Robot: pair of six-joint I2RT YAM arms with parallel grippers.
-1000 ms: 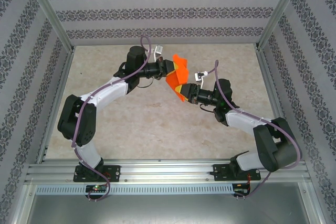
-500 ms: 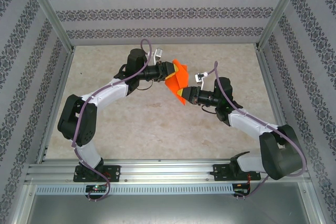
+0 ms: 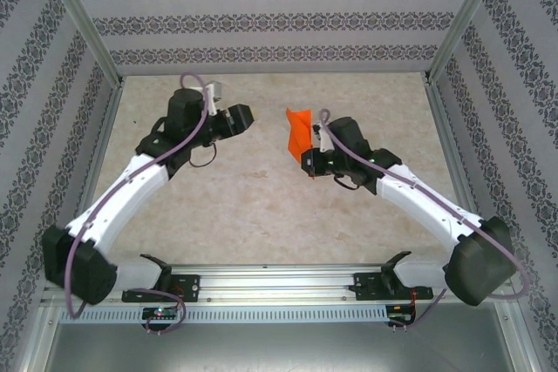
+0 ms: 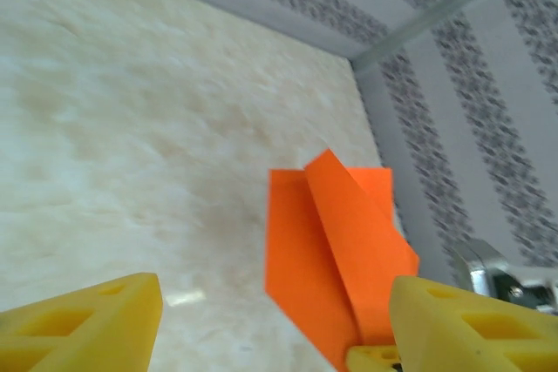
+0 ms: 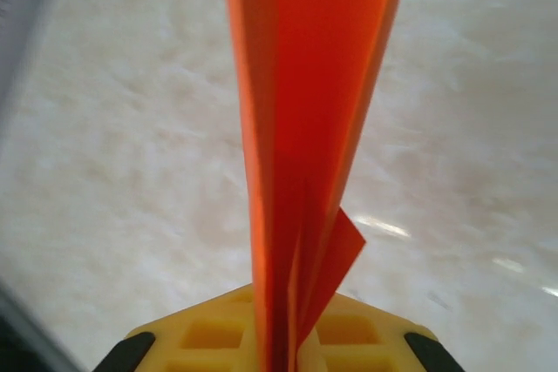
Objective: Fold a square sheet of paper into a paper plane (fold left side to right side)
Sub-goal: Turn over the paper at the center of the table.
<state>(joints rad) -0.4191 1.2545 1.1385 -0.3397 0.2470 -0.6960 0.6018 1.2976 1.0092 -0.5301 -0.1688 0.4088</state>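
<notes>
The orange sheet of paper (image 3: 299, 131), folded into several layers, stands on edge above the table's middle-right. My right gripper (image 3: 308, 158) is shut on its lower end. In the right wrist view the paper (image 5: 305, 119) rises straight up from between the yellow pads of that gripper (image 5: 288, 341), and a small corner flap sticks out to the right. My left gripper (image 3: 247, 116) is open and apart from the paper, off to its left. The left wrist view has the folded paper (image 4: 336, 250) ahead, between the spread yellow fingers (image 4: 87, 324) of the left gripper (image 4: 275, 295).
The beige marbled tabletop (image 3: 261, 206) is enclosed by patterned walls (image 3: 279, 15) with aluminium posts (image 3: 83, 15) at the corners. A metal rail (image 3: 279, 285) runs along the near edge where both arm bases are bolted.
My left gripper opened, let go of the paper and drew back to the left. My right gripper closed on the paper's lower end and now holds it alone.
</notes>
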